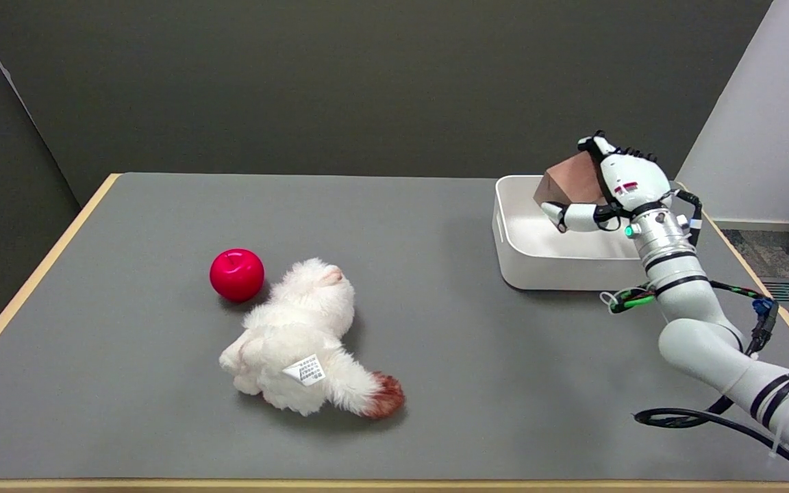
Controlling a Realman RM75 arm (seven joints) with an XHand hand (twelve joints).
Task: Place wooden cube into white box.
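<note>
Nearest lay the plush toy [302,342], a red apple [237,274] just beyond. At far right the right hand [617,185], fingers clamped on the wooden cube [569,181], held it tilted above the white box [538,263]; lowering before release would likely limit bouncing.

One wooden cube [568,181]; one white box [538,263]; one red apple [237,274]; one white plush toy [302,342]; one robot hand [614,185] in view; one grey table [435,342] beneath them all.
</note>
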